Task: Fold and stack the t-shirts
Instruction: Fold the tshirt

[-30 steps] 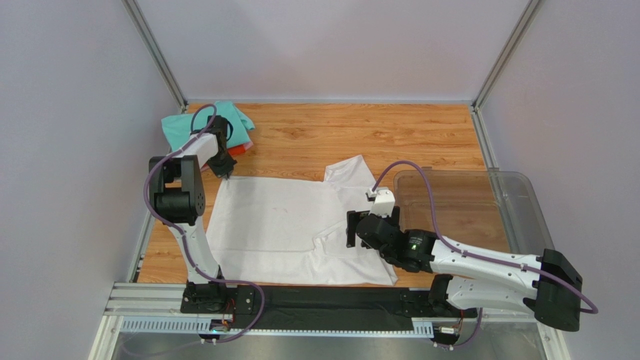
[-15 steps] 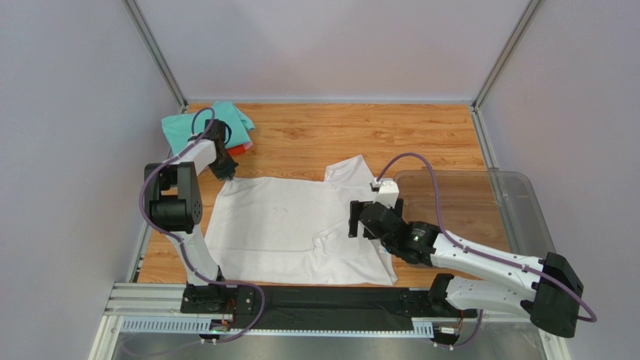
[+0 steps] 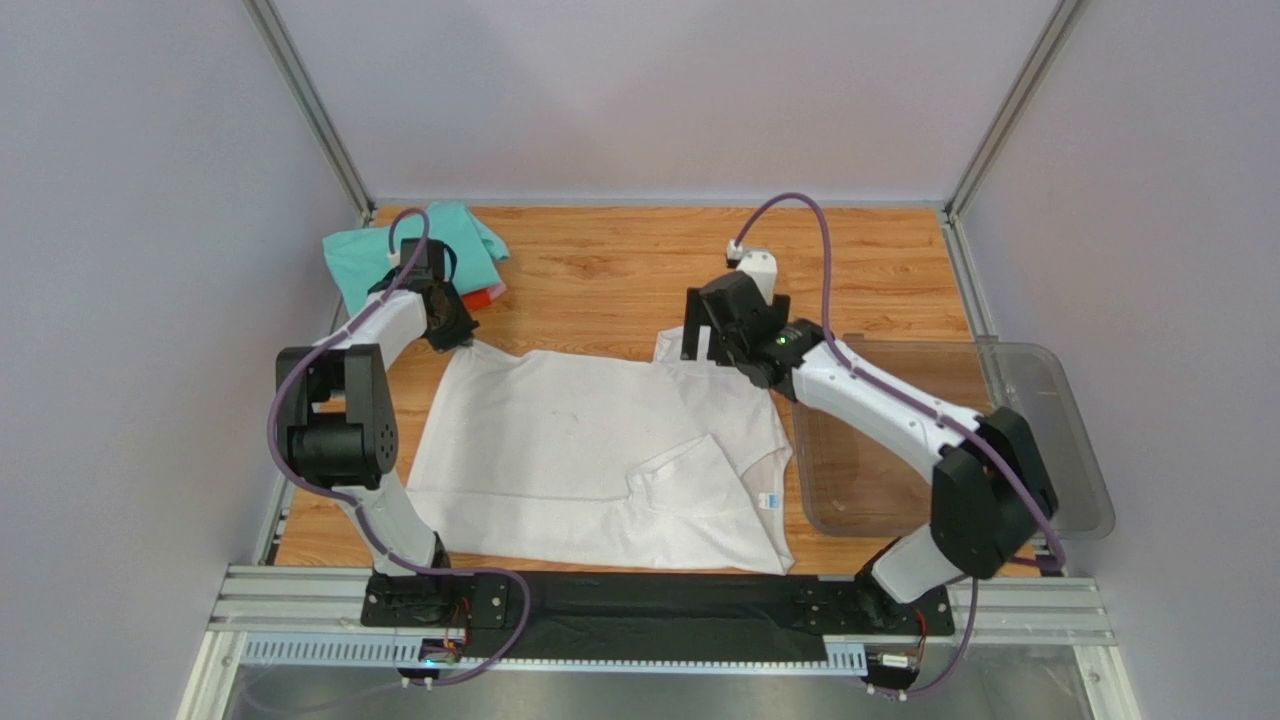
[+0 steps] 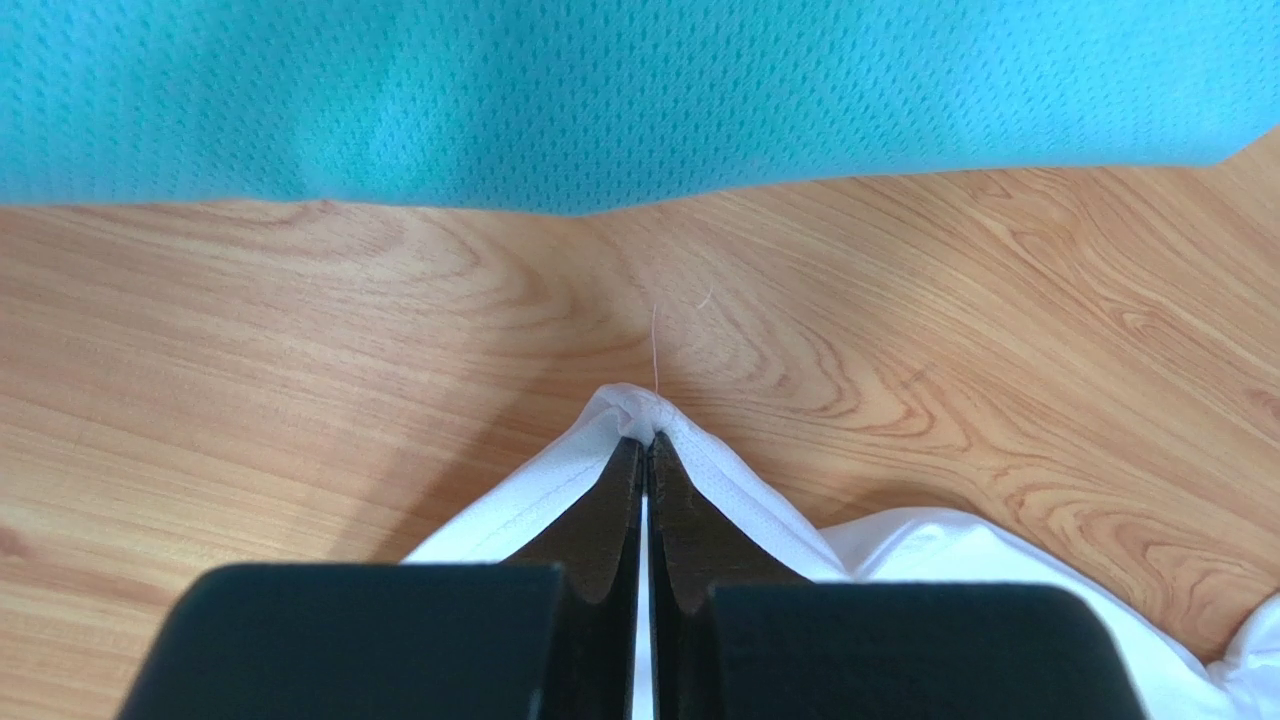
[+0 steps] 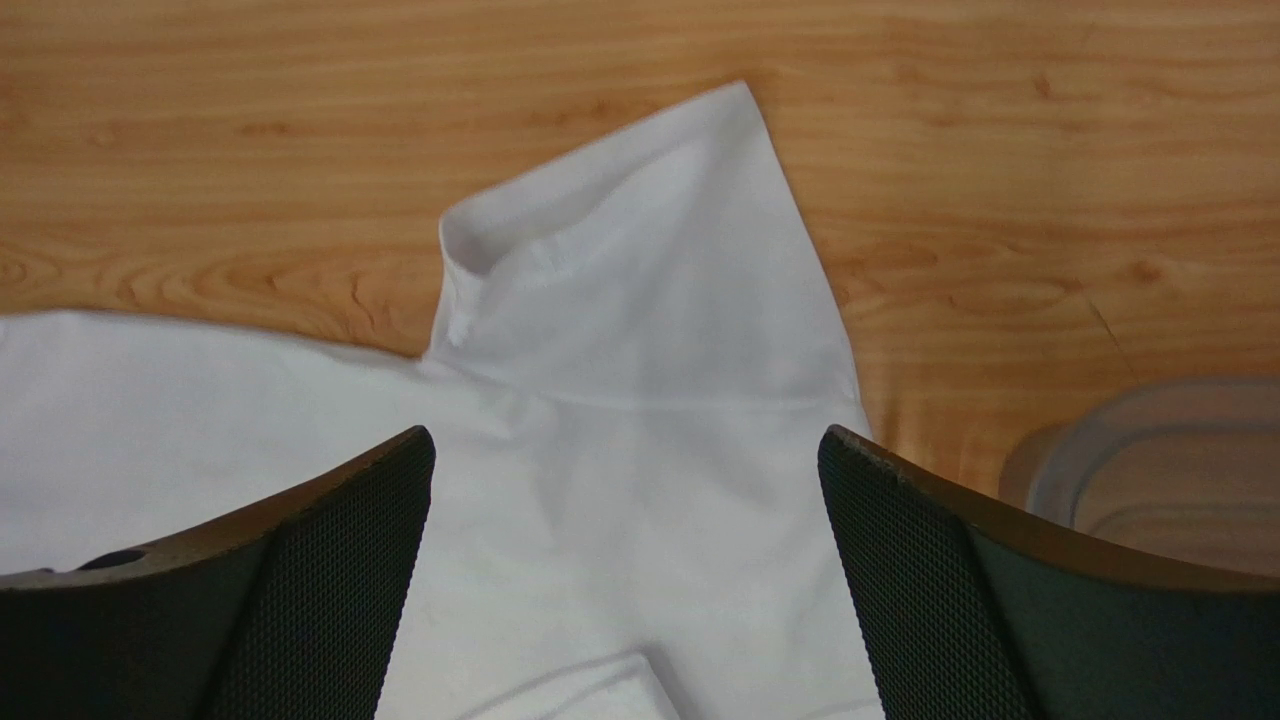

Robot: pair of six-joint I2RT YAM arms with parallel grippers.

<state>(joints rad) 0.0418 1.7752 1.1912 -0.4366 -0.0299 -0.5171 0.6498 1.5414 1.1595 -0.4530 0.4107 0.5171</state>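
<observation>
A white t-shirt lies spread on the wooden table, a sleeve folded over its right half and a small blue label at its right edge. My left gripper is shut on the shirt's far left corner; the left wrist view shows the white hem pinched between the black fingers. My right gripper is open and empty above the shirt's far right sleeve. A folded teal shirt lies at the far left, with an orange-red one under it. The teal cloth fills the top of the left wrist view.
A clear plastic bin stands at the right, next to the white shirt; its rim shows in the right wrist view. Metal frame posts stand at the table's back corners, and grey walls close in three sides.
My right arm has swung from the shirt's near right part to the far right sleeve. My left gripper has pulled the shirt's far left corner a little farther back and right.
</observation>
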